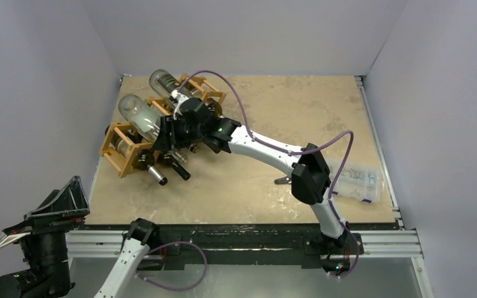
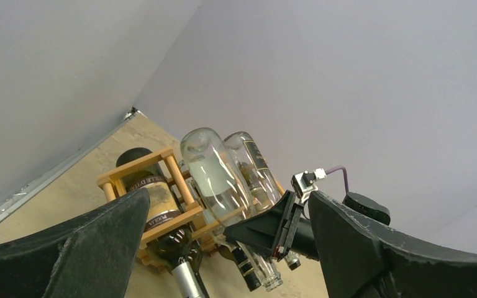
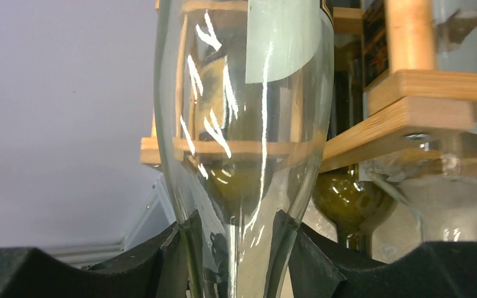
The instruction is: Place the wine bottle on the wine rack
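Observation:
The wine bottle (image 1: 135, 115) is clear glass with a pale label and lies tilted over the top bars of the wooden wine rack (image 1: 119, 156), base up and toward the back left. My right gripper (image 1: 169, 133) is shut on its tapering shoulder. In the right wrist view the bottle (image 3: 248, 124) fills the space between both pads (image 3: 183, 248), with rack bars (image 3: 422, 105) behind. The left wrist view shows bottle (image 2: 214, 174), rack (image 2: 164, 218) and right gripper (image 2: 273, 226). My left gripper (image 1: 62, 194) hangs open and empty at the near left, off the table.
A second clear bottle (image 1: 164, 81) lies on the rack's far side. Dark bottles fill lower cells, necks (image 1: 156, 175) pointing toward me. A clear plastic box of small parts (image 1: 357, 180) sits at the right edge, with a small dark object (image 1: 282, 180) nearby. Walls close the left and back.

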Tool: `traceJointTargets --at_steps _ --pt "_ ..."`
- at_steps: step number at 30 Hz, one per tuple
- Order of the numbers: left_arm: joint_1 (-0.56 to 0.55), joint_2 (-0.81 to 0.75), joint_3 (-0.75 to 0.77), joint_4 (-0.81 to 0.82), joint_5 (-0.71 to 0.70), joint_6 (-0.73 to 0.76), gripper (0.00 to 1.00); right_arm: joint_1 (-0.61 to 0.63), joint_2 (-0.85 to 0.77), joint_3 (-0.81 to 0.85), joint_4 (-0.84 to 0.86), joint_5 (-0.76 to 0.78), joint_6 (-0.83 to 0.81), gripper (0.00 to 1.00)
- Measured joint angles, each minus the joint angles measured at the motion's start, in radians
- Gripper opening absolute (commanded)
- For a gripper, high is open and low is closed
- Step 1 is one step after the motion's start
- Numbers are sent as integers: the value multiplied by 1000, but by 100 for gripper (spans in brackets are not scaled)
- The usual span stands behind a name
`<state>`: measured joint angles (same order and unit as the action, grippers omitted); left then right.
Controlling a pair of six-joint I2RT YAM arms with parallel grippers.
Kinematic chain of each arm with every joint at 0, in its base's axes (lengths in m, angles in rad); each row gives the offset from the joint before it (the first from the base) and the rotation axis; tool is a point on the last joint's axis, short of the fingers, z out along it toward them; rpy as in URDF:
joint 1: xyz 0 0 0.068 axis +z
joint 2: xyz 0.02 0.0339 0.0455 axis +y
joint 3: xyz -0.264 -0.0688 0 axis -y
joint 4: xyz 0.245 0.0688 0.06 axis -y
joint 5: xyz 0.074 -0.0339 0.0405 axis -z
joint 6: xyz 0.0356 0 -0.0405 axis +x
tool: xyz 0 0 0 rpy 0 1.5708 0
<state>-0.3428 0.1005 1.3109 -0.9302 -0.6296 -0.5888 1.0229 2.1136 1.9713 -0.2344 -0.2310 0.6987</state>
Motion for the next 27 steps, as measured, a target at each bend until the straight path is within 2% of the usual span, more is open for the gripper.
traceJointTargets --at_steps 13,18,27 --pt "-1 -3 0 9 -7 52 100 -29 47 55 -13 -58 60 0" --pt "-1 -3 0 9 -7 55 100 -29 47 34 19 -71 68 25" --pt "-1 -3 0 8 -7 48 100 -27 47 3 52 -74 42 64"
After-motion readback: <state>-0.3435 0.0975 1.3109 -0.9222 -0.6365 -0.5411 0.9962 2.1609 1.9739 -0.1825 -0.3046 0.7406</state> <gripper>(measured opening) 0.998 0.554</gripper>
